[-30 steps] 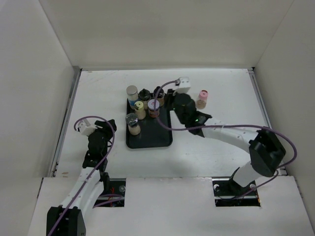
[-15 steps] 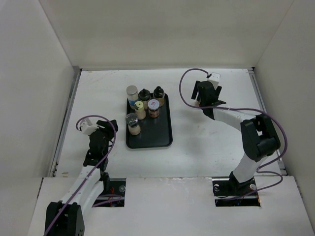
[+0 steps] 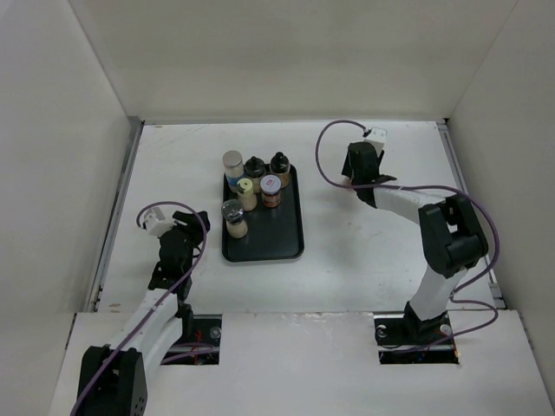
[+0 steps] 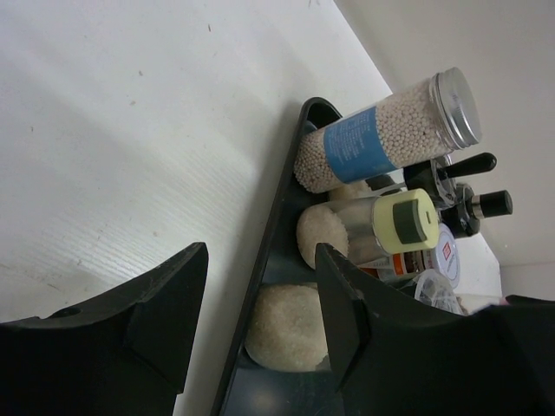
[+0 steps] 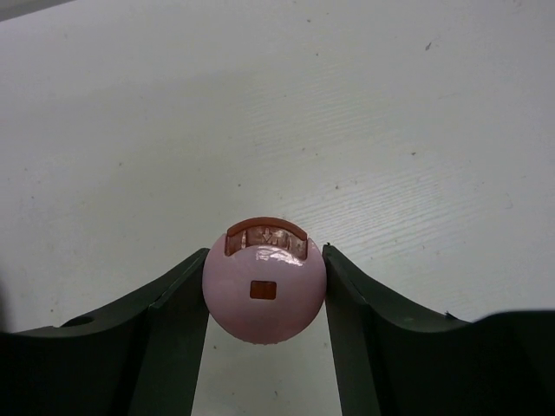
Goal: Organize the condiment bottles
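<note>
Six condiment bottles stand in the black tray: a blue-labelled jar, two black-capped ones, a cream-capped one, a red-labelled one and a clear-capped one. A pink-capped bottle stands upright on the table to the right of the tray. My right gripper is shut on its cap, a finger touching each side. In the top view that gripper hides it. My left gripper is open left of the tray, holding nothing.
White walls close in the table on the left, back and right. The tray's front right part holds no bottles. A purple cable loops beside the right wrist.
My right arm left the tray, swung right to the pink-capped bottle and its jaws came in against the cap. The left arm has barely moved.
</note>
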